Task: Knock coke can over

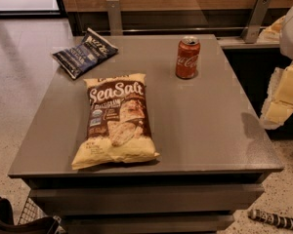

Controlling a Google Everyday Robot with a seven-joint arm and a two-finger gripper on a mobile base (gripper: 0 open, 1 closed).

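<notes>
The bench (210, 130) carries three items. Toward the front left corner, a Sea Salt chip bag (116, 121) lies flat, its length running front to back. The hand (279, 101) hangs outside the right edge, about midway along it; it is open. The coke can (187, 57) stands upright near the far edge, right of centre, apart from both bags. A blue chip bag (85, 52) lies flat at the far left corner.
</notes>
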